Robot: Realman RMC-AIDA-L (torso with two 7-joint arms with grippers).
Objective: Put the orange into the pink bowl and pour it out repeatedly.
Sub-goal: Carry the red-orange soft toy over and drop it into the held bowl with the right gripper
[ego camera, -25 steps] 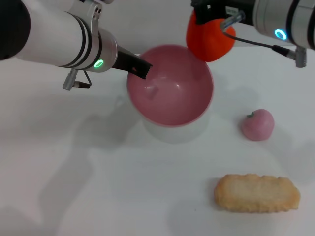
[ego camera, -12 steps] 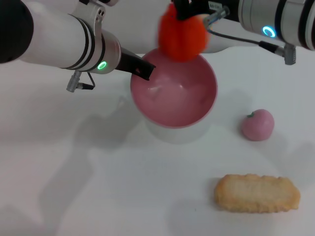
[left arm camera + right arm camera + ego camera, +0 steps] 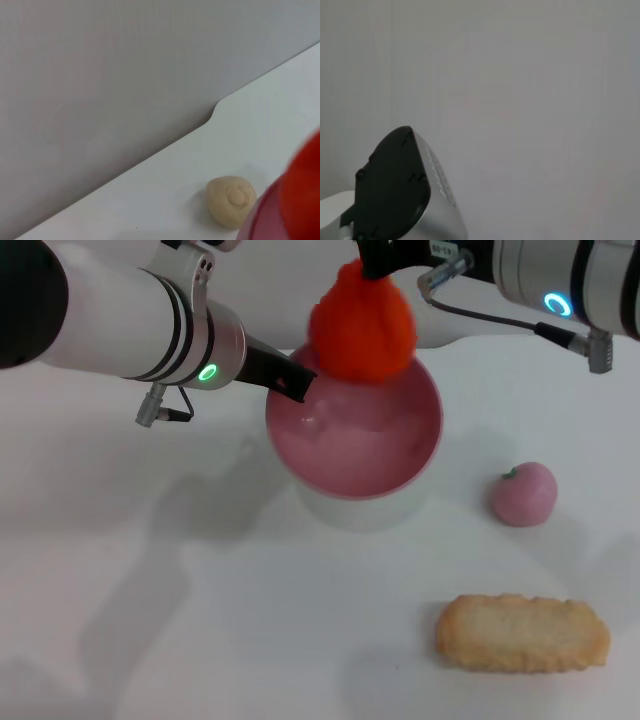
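Observation:
The orange (image 3: 362,325) hangs from my right gripper (image 3: 376,258), which is shut on its top, just above the far rim of the pink bowl (image 3: 345,455). My left gripper (image 3: 291,381) is shut on the bowl's left rim and holds it upright, with its shadow on the table below. The bowl has nothing in it. In the left wrist view the bowl's rim (image 3: 260,222) and part of the orange (image 3: 302,192) show at the edge.
A small pink fruit (image 3: 523,493) with a green stem lies right of the bowl. A long beige biscuit (image 3: 521,633) lies at the front right. A small beige bun (image 3: 230,201) sits behind the bowl near the table's back edge and the grey wall.
My right gripper has carried the orange leftward from beyond the bowl's right rim to over its far rim, and slightly higher. The bowl shifted slightly to the right in my left gripper.

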